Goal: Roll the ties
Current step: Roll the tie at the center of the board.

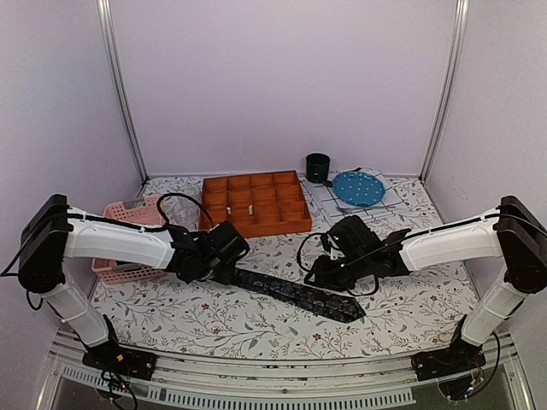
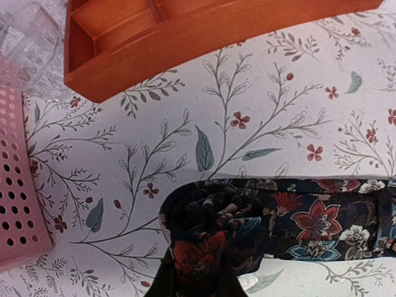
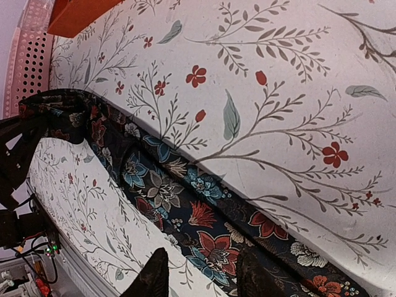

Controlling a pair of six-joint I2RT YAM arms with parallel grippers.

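Left gripper clamps the folded tie; right gripper, parted, seemingly straddles it.

I read bright, soft, even light in all three views. Shadows are faint and hug the tie just ahead of the right gripper. Both wrist views are sharp. The tray edge beyond the left gripper bows from lens distortion. The overhead view is slightly soft.
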